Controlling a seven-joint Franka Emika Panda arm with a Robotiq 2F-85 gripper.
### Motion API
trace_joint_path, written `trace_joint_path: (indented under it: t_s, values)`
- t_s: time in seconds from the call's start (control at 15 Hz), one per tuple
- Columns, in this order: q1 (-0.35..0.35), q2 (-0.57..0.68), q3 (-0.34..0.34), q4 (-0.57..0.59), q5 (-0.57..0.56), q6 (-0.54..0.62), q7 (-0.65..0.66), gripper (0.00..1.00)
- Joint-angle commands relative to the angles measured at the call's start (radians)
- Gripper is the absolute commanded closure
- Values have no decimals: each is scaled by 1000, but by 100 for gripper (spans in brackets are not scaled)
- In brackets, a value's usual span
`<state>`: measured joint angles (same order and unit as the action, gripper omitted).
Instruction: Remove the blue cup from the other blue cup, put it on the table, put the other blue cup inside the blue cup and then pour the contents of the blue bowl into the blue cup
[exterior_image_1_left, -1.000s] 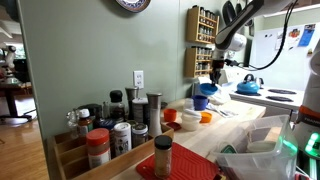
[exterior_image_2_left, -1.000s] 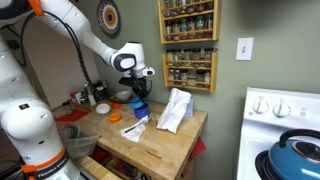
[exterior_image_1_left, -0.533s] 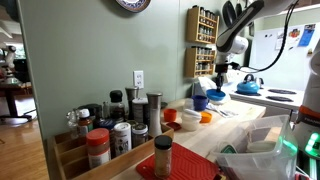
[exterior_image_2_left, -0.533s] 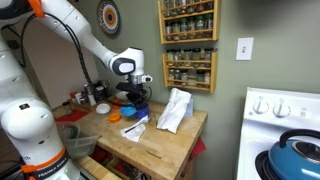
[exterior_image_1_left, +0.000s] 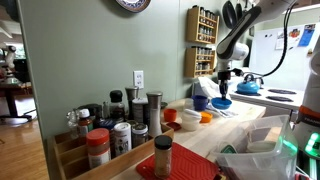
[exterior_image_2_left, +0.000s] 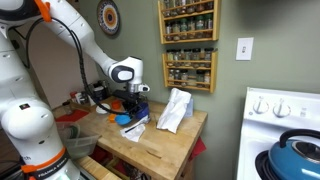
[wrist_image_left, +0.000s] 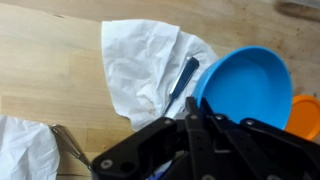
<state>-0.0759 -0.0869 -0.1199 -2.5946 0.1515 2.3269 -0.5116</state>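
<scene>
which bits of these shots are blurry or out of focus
Wrist view: the gripper is a dark, soft blur along the bottom edge, while the blue bowl and the crumpled paper look fairly sharp. In an exterior view, the spice jars closest to the lens look soft.

wood grain, creased paper, smooth plastic

the desk (wrist_image_left: 40, 60) has a pale wood-grain face, smooth and matt. the white paper (wrist_image_left: 145, 60) on it is crumpled, creased and dull. the blue bowl (wrist_image_left: 252, 85) looks like smooth plastic with a faint sheen; so does the orange bowl (wrist_image_left: 306, 115) just right of it. the end effector (wrist_image_left: 197, 118) is black, matt and hard-looking. the spice rack (exterior_image_2_left: 188, 45) on the far wall is bare wood. the robot arm (exterior_image_2_left: 60, 30) shell is glossy white.
</scene>
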Motion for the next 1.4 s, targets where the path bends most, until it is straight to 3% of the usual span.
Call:
trace_joint_path:
  t_s: [0.0, 0.53, 1.33]
  values:
    - [2, -1, -2, 3, -1, -2, 1, 95]
    - [30, 42, 21, 7, 24, -11, -60, 99]
    - [20, 147, 46, 32, 96, 34, -14, 99]
